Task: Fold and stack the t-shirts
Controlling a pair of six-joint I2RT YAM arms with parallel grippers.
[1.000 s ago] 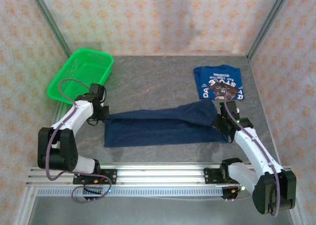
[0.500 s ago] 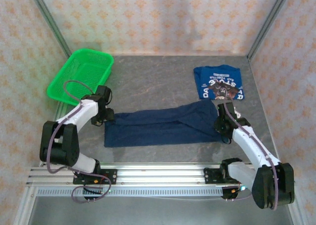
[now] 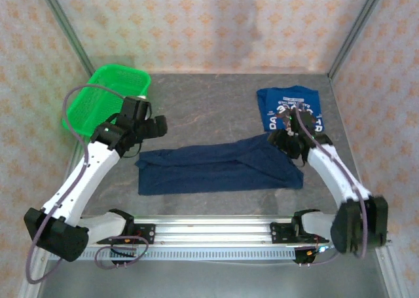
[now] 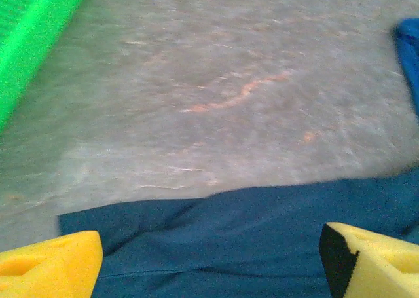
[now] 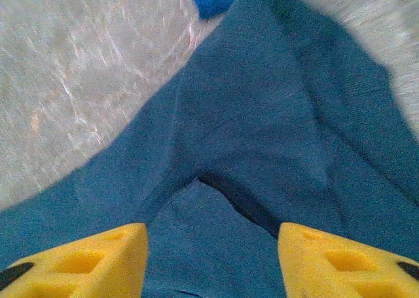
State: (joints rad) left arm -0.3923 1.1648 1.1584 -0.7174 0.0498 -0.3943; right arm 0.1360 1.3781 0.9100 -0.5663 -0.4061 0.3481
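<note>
The navy t-shirt [image 3: 219, 167] lies as a long folded band across the middle of the desk [image 3: 209, 108], its long axis running left to right. The printed blue t-shirt [image 3: 291, 108] lies folded just beyond its right end. The left jaws hang spread and empty over the band's far left edge, and the right jaws hang spread and empty over its bunched right end, so each arm is nearest its own end. The right wrist view shows a raised crease between the yellow pads [image 5: 85, 259] that the top view flattens out, while the left wrist view catches the green basket [image 4: 33, 29] off to the left.
</note>
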